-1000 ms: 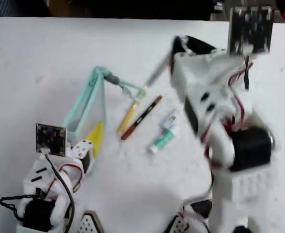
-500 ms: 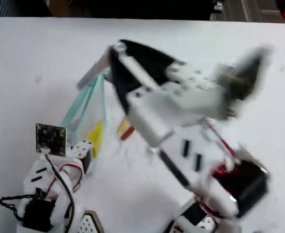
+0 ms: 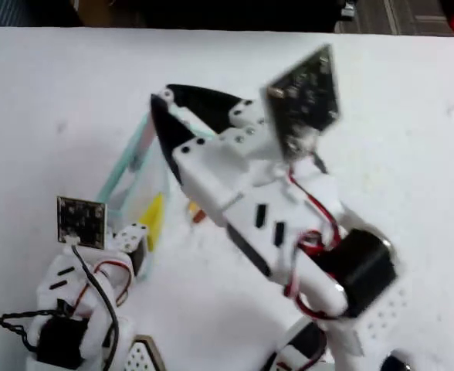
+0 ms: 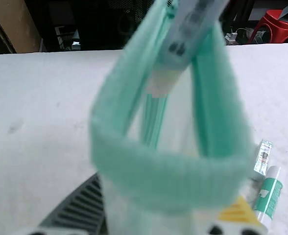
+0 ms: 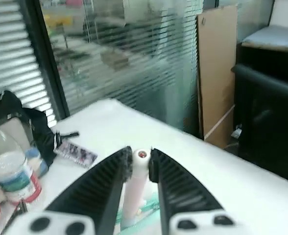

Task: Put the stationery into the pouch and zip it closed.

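Though its arm (image 3: pixel 242 193) hides the bench's (image 3: pixel 57 77) middle, ribbed jaws of the right gripper (image 5: pixel 140 154) clamp a slim white pen (image 5: pixel 134 196).

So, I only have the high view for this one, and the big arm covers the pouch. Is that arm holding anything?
Observer: Yes. The right wrist view shows the right gripper shut on a white pen.
Operator: Where is the pen's lower end?
Observer: In the left wrist view it sits between the two green edges of the pouch, at its open mouth.
Operator: Anything lying outside the pouch under that arm?
Observer: A small green and white tube lies on the table beside the pouch.
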Available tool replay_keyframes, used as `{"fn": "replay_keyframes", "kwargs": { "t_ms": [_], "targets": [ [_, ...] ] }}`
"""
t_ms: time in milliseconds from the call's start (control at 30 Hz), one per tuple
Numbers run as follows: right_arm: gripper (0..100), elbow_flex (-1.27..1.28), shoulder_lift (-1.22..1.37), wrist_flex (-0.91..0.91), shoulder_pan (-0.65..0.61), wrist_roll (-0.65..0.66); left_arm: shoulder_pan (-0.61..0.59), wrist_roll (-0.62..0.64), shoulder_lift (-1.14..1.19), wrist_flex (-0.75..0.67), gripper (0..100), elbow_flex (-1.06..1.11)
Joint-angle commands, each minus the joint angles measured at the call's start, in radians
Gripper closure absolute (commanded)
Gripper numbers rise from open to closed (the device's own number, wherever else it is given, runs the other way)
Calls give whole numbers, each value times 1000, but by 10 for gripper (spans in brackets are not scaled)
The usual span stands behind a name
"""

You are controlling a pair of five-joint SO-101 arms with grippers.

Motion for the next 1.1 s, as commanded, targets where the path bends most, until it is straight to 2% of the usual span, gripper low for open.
{"fn": "replay_keyframes", "kwargs": {
  "t_ms": [0, 100, 167, 400, 667, 800, 1000, 1067],
  "targets": [
    [928, -6, 31, 1, -41, 23, 1, 15, 5, -18, 786, 12],
    [783, -6, 36, 24, -79, 23, 1, 15, 5, -18, 786, 12],
    [742, -8, 28, 31, -94, 23, 1, 15, 5, -18, 786, 12],
    [769, -8, -22, 25, -25, 23, 1, 15, 5, -18, 786, 12],
    [773, 11, 2, 79, 271, 15, 1, 15, 5, -15, 786, 12],
    [793, 83, 42, 119, 380, 14, 1, 15, 5, -14, 786, 12],
    [851, 230, 68, 114, 473, 8, 1, 15, 5, -14, 787, 12],
    [850, 267, 76, 114, 487, -48, 1, 15, 5, -14, 787, 12]
  ]
}}
